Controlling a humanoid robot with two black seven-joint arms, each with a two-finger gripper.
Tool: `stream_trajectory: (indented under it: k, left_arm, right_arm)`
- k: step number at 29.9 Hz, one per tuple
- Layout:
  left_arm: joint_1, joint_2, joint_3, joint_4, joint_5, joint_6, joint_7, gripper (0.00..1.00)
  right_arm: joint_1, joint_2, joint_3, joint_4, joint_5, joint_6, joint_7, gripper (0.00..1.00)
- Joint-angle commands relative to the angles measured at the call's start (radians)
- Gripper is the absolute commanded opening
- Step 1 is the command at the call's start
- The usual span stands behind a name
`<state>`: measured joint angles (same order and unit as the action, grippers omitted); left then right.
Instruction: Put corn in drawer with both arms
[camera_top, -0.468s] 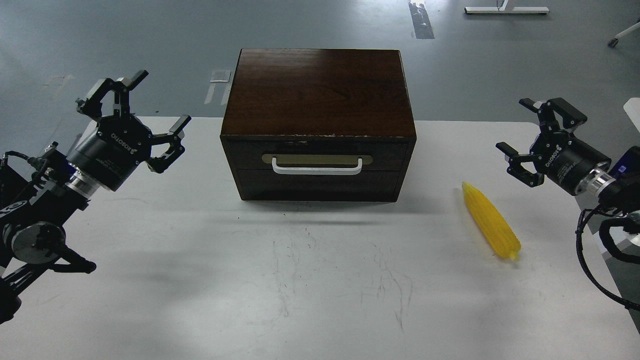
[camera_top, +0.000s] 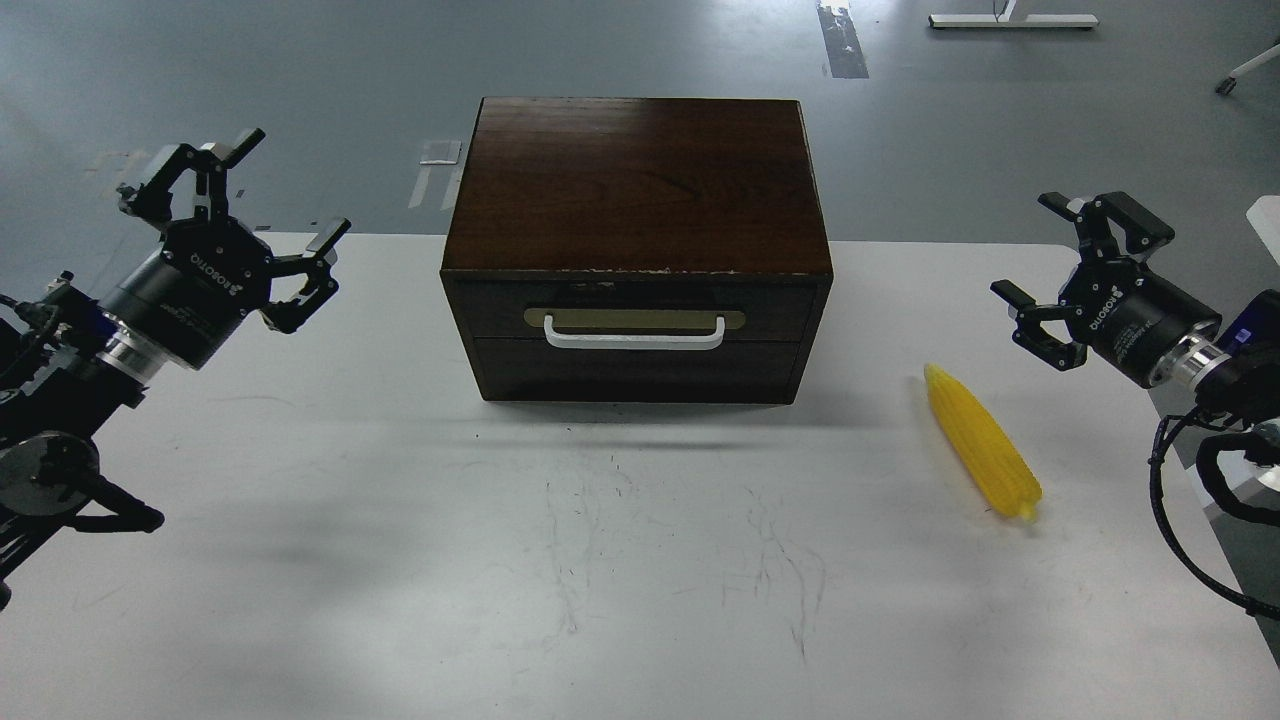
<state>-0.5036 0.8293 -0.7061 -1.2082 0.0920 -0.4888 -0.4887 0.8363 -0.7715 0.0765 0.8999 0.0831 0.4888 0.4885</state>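
Note:
The yellow corn (camera_top: 982, 441) lies on the white table to the right of the dark brown wooden box (camera_top: 637, 190). The drawer (camera_top: 634, 312) in the box's front is closed, with a brass plate and a white bar handle (camera_top: 634, 336). My left gripper (camera_top: 262, 215) is open and empty, held above the table's far left, well left of the box. My right gripper (camera_top: 1042, 268) is open and empty, up and to the right of the corn, apart from it.
The white table (camera_top: 600, 560) has a scuffed front half. Its right edge runs close to the right arm's cables (camera_top: 1180, 500). Grey floor lies beyond the box, with a white stand base (camera_top: 1010, 18) far back.

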Motion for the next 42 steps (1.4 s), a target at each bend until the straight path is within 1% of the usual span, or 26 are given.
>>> stream_trajectory:
  k: [1,3,5,7,12,17,21,23,25,27,28,31,33,37,42]
  left_arm:
    - [-0.044,0.013,-0.035,0.035,0.008,0.0,0.0,0.98]
    - [-0.143,0.034,-0.027,0.032,0.116,0.0,0.013,0.98]
    - [-0.194,0.036,-0.027,0.019,0.22,0.0,0.016,0.98]
    - [-0.22,0.036,-0.027,0.003,0.291,0.0,0.016,0.98]
    - [-0.314,0.013,-0.029,-0.096,0.63,0.0,0.01,0.98]
    - [-0.413,-0.077,-0.026,-0.188,1.004,0.0,0.004,0.98]
    - [-0.484,-0.133,-0.004,-0.217,1.201,0.0,0.001,0.98]
    - [-0.547,-0.183,0.043,-0.221,1.293,0.0,0.0,0.98]
    - [-0.634,-0.216,0.153,-0.225,1.389,0.0,0.0,0.98]
    - [-0.683,-0.231,0.216,-0.225,1.443,0.0,0.0,0.98]
    - [-0.731,-0.257,0.281,-0.225,1.5,0.0,0.0,0.98]
    - [-0.808,-0.3,0.396,-0.222,1.627,0.0,0.0,0.98]
    - [-0.831,-0.317,0.436,-0.218,1.667,0.0,0.0,0.98]
    - [-0.895,-0.375,0.563,-0.197,1.758,0.0,0.0,0.98]
    - [-0.921,-0.413,0.638,-0.176,1.841,0.0,0.0,0.98]
  right_arm:
    - [0.0,0.0,0.014,0.007,0.001,0.0,0.0,1.0]
    - [0.0,0.0,0.02,0.005,0.001,0.0,0.0,1.0]
    - [0.0,0.0,0.022,0.005,0.001,0.0,0.0,1.0]
    - [0.0,0.0,0.022,0.005,0.001,0.0,0.0,1.0]
    - [-0.002,0.0,0.022,-0.001,0.001,0.0,0.0,1.0]
    - [-0.002,0.0,0.043,0.001,0.001,0.0,0.0,1.0]
    - [-0.002,-0.002,0.048,0.001,0.001,0.0,0.0,1.0]
    - [-0.002,-0.002,0.049,0.001,0.001,0.0,0.0,1.0]
    - [-0.002,-0.002,0.051,0.001,0.001,0.0,0.0,1.0]
    - [-0.002,-0.002,0.051,0.001,0.001,0.0,0.0,1.0]
    - [-0.003,-0.002,0.051,0.001,0.001,0.0,0.0,1.0]
    - [-0.006,-0.003,0.051,0.001,0.001,0.0,0.0,1.0]
    - [-0.008,-0.003,0.051,0.001,0.001,0.0,0.0,1.0]
    - [-0.011,-0.003,0.06,0.001,0.001,0.0,0.0,1.0]
    - [-0.019,-0.009,0.063,0.002,0.001,0.0,0.0,1.0]
